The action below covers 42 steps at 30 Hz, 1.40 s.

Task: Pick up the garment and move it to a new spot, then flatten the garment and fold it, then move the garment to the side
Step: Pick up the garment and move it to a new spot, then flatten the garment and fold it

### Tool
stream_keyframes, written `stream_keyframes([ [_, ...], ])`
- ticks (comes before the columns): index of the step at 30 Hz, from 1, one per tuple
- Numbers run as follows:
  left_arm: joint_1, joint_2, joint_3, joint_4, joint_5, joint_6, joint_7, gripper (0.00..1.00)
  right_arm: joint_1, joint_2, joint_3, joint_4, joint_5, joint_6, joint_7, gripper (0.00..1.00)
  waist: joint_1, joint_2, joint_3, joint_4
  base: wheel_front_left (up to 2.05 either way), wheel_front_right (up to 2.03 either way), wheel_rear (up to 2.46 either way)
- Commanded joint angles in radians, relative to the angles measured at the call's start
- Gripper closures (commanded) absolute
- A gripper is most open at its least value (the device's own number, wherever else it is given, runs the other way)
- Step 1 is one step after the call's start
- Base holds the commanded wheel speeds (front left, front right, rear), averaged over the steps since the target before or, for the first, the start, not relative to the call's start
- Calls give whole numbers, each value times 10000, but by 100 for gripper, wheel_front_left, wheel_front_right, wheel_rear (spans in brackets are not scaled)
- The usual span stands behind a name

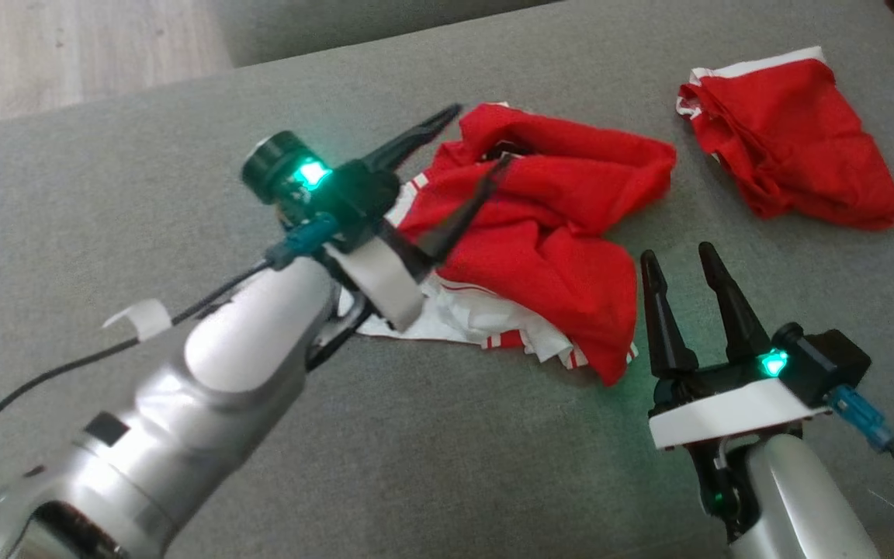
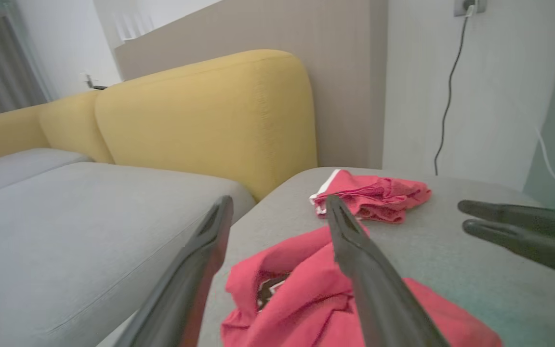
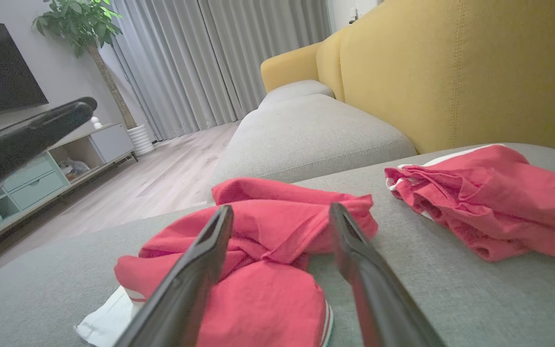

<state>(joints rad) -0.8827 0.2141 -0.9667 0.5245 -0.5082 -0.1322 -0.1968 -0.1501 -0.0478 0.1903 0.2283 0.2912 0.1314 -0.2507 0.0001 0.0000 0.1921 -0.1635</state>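
On the grey cushion [image 1: 416, 450] we see the crumpled red garment [image 1: 556, 233] lying from 11 to 5 o'clock, directly under our left gripper [image 1: 480, 133], whose fingers stand apart, and at 10 o'clock from the right gripper [image 1: 677, 253], also spread.

Garment [image 1: 556, 225] crumpled on grey cushion [image 1: 416, 450].
Your left end effector [image 1: 479, 138] hangs spread wide over the red garment; your right end effector [image 1: 677, 256], fingers parted, sits just beside it.

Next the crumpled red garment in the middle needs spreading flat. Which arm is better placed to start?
Left, probably: the left pincer hangs open directly over the garment, while the right pincer, also open, is off the cloth, over bare cushion.
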Motion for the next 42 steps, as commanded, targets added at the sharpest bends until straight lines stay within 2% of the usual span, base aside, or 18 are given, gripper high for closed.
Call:
stream_keyframes([
  [1,-527,344,479,-56,-73,100,-143,0,-260,-24,232,-363,63,-7,-111,0,-1,0,-110,126,0,0,0],
  [7,315,709,1410,163,-466,1023,-553,0,-121,-24,-58,-413,-92,-7,-111,0,-1,0,-433,697,0,0,0],
  [13,2178,975,2688,-725,-757,1980,-643,0,168,-24,-450,-437,-382,-7,-111,0,-1,0,-715,1502,0,0,0],
  [20,4891,658,4252,-2185,-351,2598,-647,0,395,-24,-628,-386,-613,-7,-111,0,-1,0,-877,2002,0,0,0],
  [25,5942,121,4960,-2580,161,2448,-648,0,400,-24,-597,-364,-667,-7,-111,0,-1,0,-837,2036,0,0,0],
  [32,5971,-325,5292,-2334,726,1990,-648,0,338,-24,-539,-319,-687,-7,-111,0,-1,0,-782,1887,0,0,0],
  [36,5695,-502,5144,-1684,975,1712,-647,0,277,-24,-492,-339,-665,-7,-111,0,-1,0,-676,1713,0,0,0],
  [42,4886,-749,4648,-234,1078,1377,62,0,186,-24,-373,-391,-594,-7,-111,0,-1,0,-350,1333,0,0,0],
])
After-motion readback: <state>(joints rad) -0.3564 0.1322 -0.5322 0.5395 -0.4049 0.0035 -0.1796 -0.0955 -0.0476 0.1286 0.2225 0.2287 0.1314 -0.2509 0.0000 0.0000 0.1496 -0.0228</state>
